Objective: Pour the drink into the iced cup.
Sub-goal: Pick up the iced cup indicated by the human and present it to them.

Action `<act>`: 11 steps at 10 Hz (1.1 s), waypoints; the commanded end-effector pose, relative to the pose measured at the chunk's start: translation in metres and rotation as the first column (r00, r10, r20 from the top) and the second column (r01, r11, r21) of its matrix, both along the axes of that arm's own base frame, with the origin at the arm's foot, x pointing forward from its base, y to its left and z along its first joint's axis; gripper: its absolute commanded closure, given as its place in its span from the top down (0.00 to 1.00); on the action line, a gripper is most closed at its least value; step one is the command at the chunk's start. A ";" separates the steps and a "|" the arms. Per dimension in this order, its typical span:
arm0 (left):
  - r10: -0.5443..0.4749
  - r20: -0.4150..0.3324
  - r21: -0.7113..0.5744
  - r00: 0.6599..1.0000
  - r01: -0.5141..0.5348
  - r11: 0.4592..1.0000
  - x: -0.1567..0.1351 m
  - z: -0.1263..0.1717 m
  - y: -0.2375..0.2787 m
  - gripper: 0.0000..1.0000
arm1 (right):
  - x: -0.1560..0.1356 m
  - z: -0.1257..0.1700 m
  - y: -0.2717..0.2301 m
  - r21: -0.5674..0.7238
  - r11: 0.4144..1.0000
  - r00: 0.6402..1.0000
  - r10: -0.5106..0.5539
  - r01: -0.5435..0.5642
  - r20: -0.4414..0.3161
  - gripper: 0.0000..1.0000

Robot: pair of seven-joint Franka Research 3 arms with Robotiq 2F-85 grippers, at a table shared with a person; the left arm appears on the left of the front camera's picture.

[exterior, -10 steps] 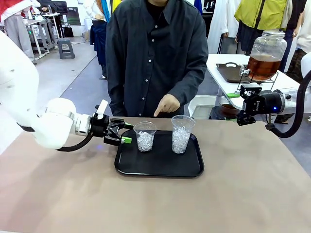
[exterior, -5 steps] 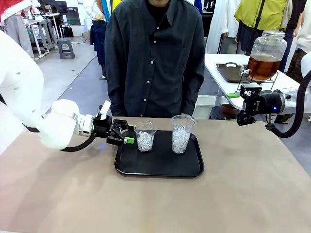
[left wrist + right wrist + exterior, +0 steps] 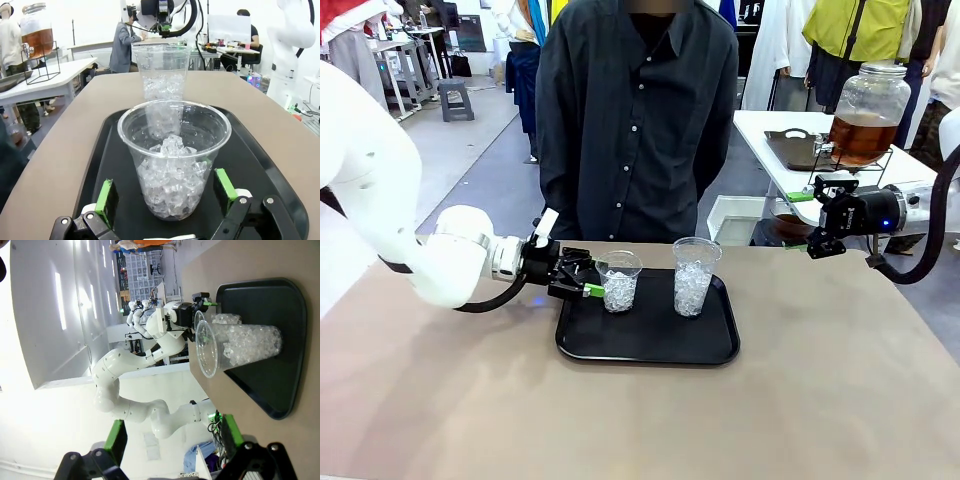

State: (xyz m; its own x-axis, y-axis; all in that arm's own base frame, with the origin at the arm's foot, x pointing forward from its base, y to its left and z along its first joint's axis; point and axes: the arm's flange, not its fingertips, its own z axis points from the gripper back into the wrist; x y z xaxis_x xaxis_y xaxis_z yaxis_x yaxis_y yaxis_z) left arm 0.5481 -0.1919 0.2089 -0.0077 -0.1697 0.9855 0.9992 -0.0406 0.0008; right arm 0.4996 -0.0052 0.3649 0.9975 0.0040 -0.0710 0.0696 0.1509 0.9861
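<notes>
Drink [image 3: 861, 140] sits in the far jar [image 3: 876, 90]. My left end effector [image 3: 588, 276] gapes wide around the short iced cup [image 3: 172, 165], apparently not touching; its wrist view lines the taller cup [image 3: 161, 75] behind it.

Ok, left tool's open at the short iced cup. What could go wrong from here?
The short cup looks like thin clear plastic; if the left tool closes hard it may buckle and spill ice. The tall cup stands close beside it on the tray, so a wide swing could tip it. The drink jar sits on the side table near the right tool; carrying the cup there could bring the arms together.
</notes>
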 end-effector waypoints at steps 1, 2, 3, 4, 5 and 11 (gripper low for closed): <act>-0.009 -0.001 0.000 1.000 0.009 1.000 0.006 -0.001 -0.009 1.00 | 0.000 0.001 0.000 -0.002 1.000 1.000 -0.002 0.002 0.003 1.00; -0.015 -0.002 -0.001 1.000 0.015 1.000 0.006 -0.001 -0.012 1.00 | 0.000 0.001 0.000 -0.002 1.000 1.000 -0.002 0.002 0.003 1.00; -0.018 -0.007 0.000 1.000 0.018 1.000 0.007 -0.001 -0.016 1.00 | 0.000 0.001 0.000 -0.002 1.000 1.000 -0.002 0.002 0.003 1.00; -0.019 -0.010 0.001 1.000 0.019 1.000 0.008 -0.002 -0.019 1.00 | 0.000 0.001 0.000 -0.002 1.000 1.000 -0.002 0.002 0.003 1.00; -0.020 -0.016 0.001 1.000 0.020 1.000 0.008 -0.002 -0.023 1.00 | 0.000 0.001 0.000 -0.002 1.000 1.000 -0.002 0.002 0.003 1.00; -0.053 -0.064 0.018 0.996 0.055 0.998 0.002 -0.006 -0.040 1.00 | 0.000 0.001 0.000 -0.002 1.000 1.000 -0.002 0.002 0.003 1.00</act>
State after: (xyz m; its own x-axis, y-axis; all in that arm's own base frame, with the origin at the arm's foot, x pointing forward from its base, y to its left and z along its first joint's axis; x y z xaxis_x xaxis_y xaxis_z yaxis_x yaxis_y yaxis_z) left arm 0.5468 -0.2286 0.2024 0.0330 -0.1700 0.9849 0.9950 -0.0868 -0.0484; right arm 0.4996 -0.0053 0.3649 0.9975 0.0039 -0.0710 0.0696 0.1509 0.9861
